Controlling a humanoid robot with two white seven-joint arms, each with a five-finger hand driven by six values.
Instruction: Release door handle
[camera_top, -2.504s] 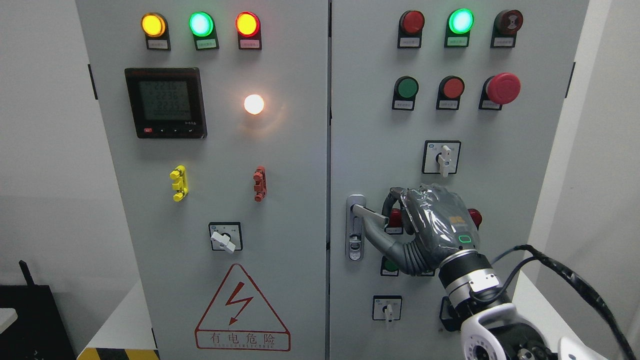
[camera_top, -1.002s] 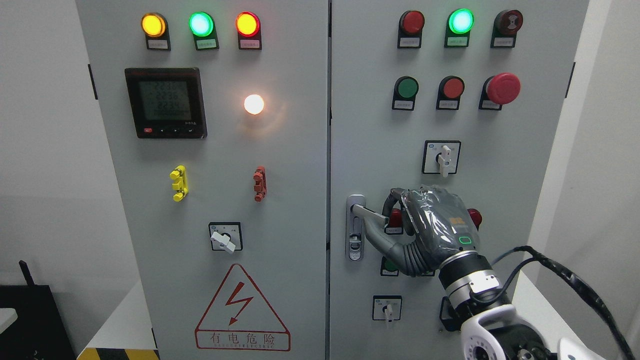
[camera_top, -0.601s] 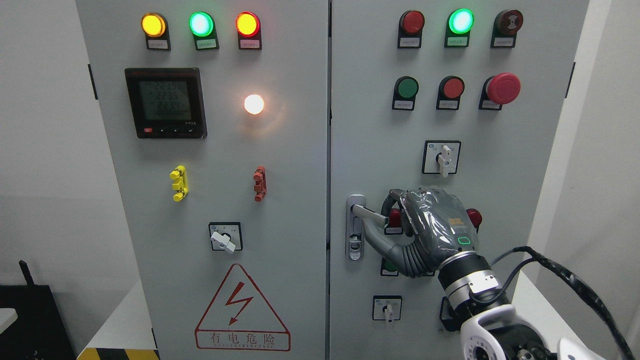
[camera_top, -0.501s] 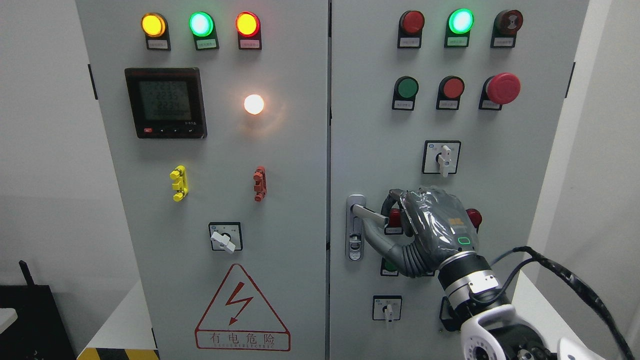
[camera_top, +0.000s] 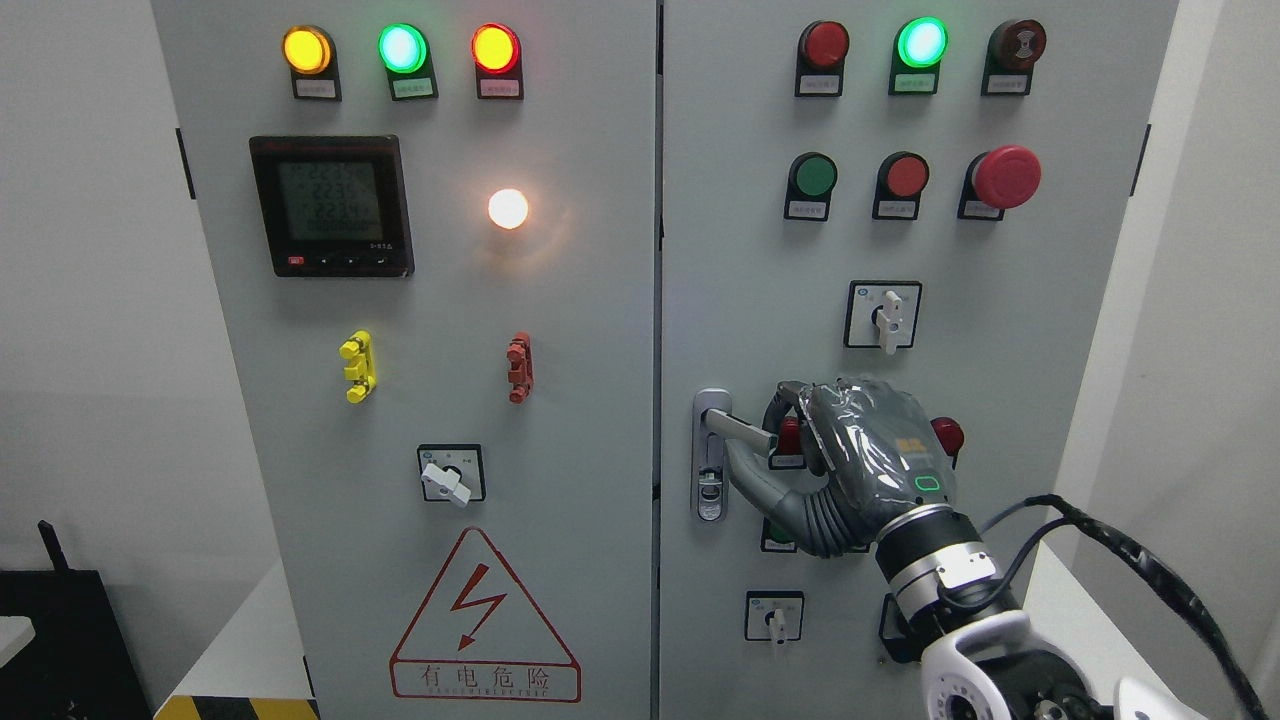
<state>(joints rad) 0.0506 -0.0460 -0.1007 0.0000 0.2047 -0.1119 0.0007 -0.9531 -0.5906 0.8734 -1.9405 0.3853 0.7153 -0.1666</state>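
A: Head view, right hand (camera_top: 850, 460) curled round the free end of the handle (camera_top: 738, 427). Thumb under the lever, fingers (camera_top: 790, 400) hooked over the top. So clamped on it, not let go.

B: Progress?

A: Release not done, as far as I can judge. Left to do: uncurl, clear the lever, pull the arm back. Left hand isn't in shot.

B: Where's the handle?

A: Right door (camera_top: 760, 250), at its left edge near the seam, mid-height. Pivot sits at the top of the lock plate (camera_top: 710, 470).

B: Orientation?

A: Long axis close to horizontal, dipping slightly toward the right. Free end points right, away from the seam, into the palm. Tip is visible.

B: Door ajar?

A: Can't tell.
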